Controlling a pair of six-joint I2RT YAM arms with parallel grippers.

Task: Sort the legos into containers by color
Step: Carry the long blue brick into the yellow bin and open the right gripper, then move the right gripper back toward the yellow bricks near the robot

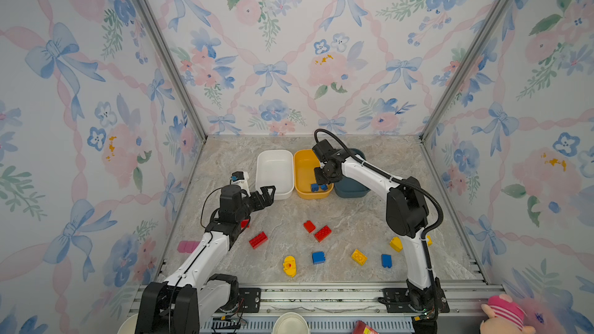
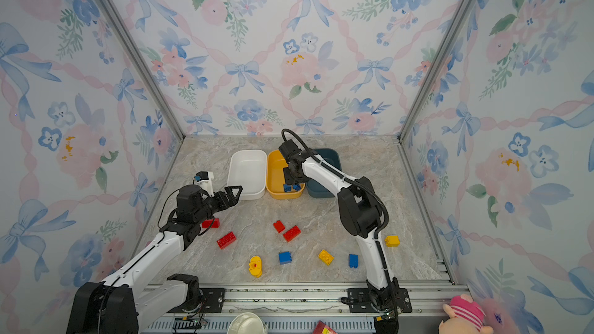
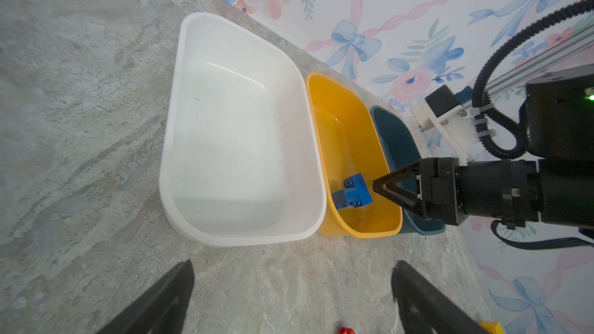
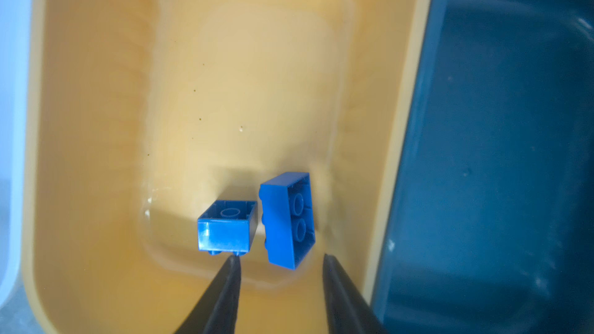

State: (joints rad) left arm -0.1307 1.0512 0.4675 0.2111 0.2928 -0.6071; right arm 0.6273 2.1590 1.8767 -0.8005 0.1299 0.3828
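My right hand (image 4: 280,258) hovers over the yellow tub (image 4: 96,123), jaws parted, empty; two blue bricks (image 4: 286,220) lie inside. My left hand (image 1: 269,195), near it, gapes wide, empty.

Marble-patterned tabletop (image 1: 289,216) is enclosed on three sides by wallpaper (image 1: 289,43) printed with blue bows and pink flowers, with aluminium corner posts (image 1: 160,46); a slotted aluminium rail (image 1: 321,293) runs along its 6 o'clock edge. In a top view, a flat pink block (image 1: 187,246) lies at the tabletop's 8 o'clock edge, partly hidden. Beyond the rail, in both top views: a white paper cup (image 1: 291,323) at 6 o'clock, cropped; a red packet (image 1: 364,327) near it toward 5 o'clock, cropped; a pink striped plush toy (image 1: 504,316) at the 4 o'clock corner.
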